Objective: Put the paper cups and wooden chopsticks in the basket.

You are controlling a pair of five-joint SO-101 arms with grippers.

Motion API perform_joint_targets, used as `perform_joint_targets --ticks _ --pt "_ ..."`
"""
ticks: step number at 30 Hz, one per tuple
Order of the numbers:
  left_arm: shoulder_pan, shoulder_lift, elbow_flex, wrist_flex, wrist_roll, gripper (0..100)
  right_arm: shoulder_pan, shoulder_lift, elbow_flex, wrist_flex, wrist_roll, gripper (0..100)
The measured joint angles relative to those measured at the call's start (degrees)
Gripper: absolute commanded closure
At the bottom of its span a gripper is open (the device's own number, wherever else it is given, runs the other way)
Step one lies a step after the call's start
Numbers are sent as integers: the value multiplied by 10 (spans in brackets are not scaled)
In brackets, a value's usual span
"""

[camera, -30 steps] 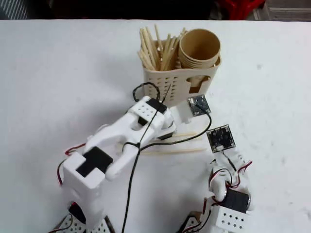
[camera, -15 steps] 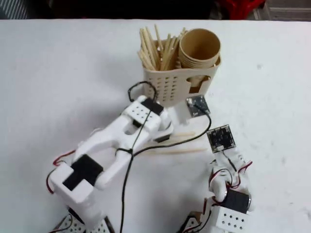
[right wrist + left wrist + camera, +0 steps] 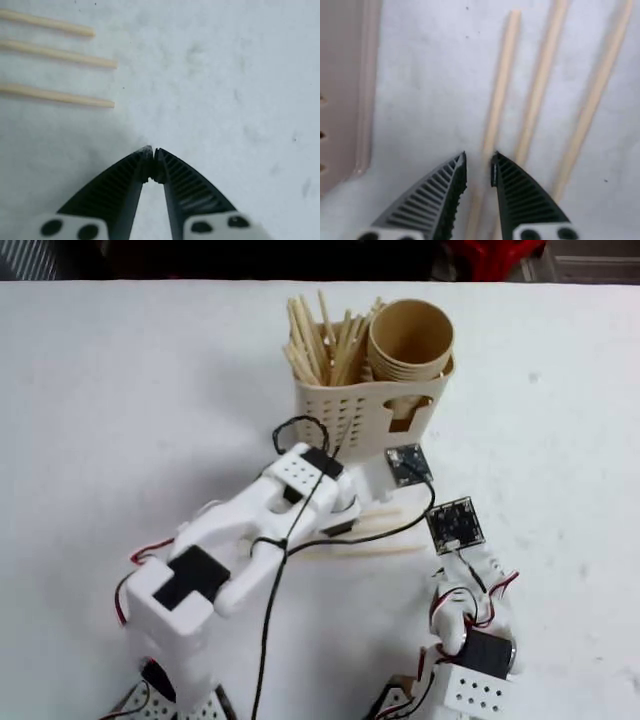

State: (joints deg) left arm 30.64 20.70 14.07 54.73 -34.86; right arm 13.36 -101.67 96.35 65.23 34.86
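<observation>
Beside basket (image 3: 345, 415), three loose chopsticks (image 3: 537, 90)

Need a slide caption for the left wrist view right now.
Left end effector, slightly open, straddles the chopstick nearest the basket wall; two more chopsticks lie alongside on the white table.

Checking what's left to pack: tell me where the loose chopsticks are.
Three loose chopsticks lie side by side on the table, just in front of the basket; in the left wrist view the left gripper sits over the one nearest the basket.

The left gripper (image 3: 479, 162) straddles 1 of 3 chopsticks (image 3: 537, 95) beside the basket (image 3: 345, 90).
</observation>
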Motion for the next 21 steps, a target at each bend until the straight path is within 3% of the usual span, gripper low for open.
perform_joint_targets --ticks 3,7,21 --pt "0 8 -14 13 0 902 0 0 0 0 0 981" --pt "1 9 -15 16 0 984 0 0 0 0 0 981" --pt "3 -13 -16 48 0 980 0 0 0 0 0 981"
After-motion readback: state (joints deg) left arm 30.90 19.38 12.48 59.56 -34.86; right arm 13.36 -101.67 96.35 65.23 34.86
